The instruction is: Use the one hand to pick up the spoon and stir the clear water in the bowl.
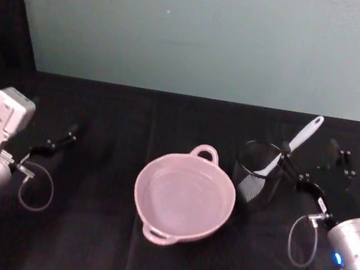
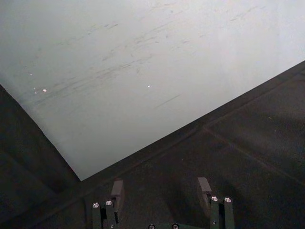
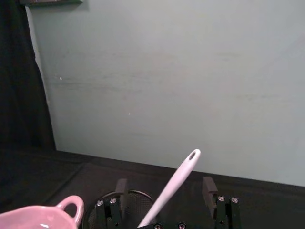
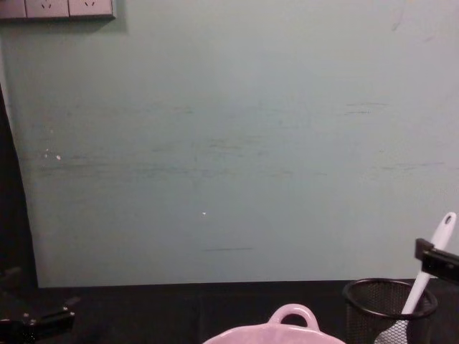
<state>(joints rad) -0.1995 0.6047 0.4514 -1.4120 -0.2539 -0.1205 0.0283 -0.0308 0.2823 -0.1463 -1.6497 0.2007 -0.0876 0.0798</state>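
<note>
spoon (image 1: 290,150) standing in mesh cup (image 1: 258,171), beside pink bowl (image 1: 184,195)
right gripper (image 3: 164,188): jaws wide, either side of spoon handle, not closed. left gripper (image 2: 161,190): jaws wide, empty, far left.

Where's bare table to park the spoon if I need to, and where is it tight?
Bare black cloth lies between the left gripper and the bowl, and along the near edge in front of the bowl. It is crowded on the right: mesh cup beside the bowl, spoon leaning in it, right gripper at its handle.
</note>
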